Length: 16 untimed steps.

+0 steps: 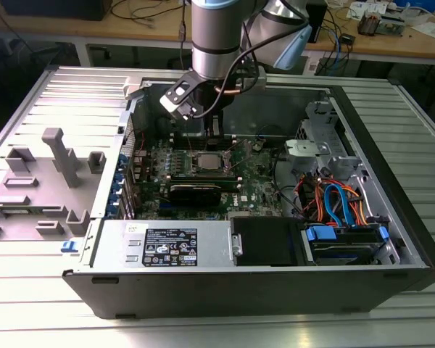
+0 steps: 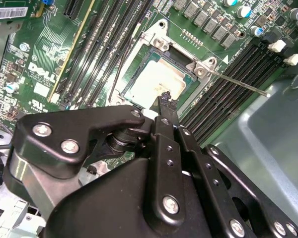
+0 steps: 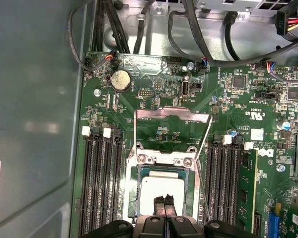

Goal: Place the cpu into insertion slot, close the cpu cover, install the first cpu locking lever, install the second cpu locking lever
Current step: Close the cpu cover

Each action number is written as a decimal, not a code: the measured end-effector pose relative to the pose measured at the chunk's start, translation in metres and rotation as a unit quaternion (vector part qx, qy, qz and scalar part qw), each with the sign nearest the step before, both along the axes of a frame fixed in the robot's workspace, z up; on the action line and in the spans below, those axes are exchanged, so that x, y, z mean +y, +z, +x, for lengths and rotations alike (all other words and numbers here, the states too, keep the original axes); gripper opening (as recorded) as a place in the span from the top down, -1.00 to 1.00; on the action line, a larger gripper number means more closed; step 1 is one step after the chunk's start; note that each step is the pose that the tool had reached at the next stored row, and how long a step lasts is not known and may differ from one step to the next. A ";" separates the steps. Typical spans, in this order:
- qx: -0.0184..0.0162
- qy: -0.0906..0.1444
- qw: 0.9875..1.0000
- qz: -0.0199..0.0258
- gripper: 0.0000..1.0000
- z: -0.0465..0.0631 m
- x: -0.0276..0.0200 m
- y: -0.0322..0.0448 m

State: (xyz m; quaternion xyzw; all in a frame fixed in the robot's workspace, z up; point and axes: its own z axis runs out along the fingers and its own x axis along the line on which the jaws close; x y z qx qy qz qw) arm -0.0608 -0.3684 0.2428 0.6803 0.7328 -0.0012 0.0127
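The cpu (image 3: 161, 191) lies flat in the insertion slot (image 3: 139, 193), its silvery top showing a pale patch; it also appears in the second wrist view (image 2: 156, 84) and, small, in the exterior view (image 1: 206, 162). The cpu cover (image 3: 171, 115) is swung open beyond the slot, and green board shows through its window. One thin locking lever (image 2: 238, 83) sticks out unlatched beside the socket (image 3: 204, 158). My gripper (image 3: 165, 200) hovers just over the cpu's near edge (image 2: 166, 99), fingers shut together with nothing between them.
Long black memory slots (image 3: 102, 183) flank the socket on both sides (image 3: 223, 178). The grey case wall (image 3: 35, 109) runs close alongside. Cable bundles (image 1: 333, 199) and a drive cage fill the exterior view's right; a black drive box (image 1: 264, 241) sits at the front.
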 end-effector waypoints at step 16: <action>0.000 0.000 1.000 0.000 0.79 0.000 0.0000 0.0060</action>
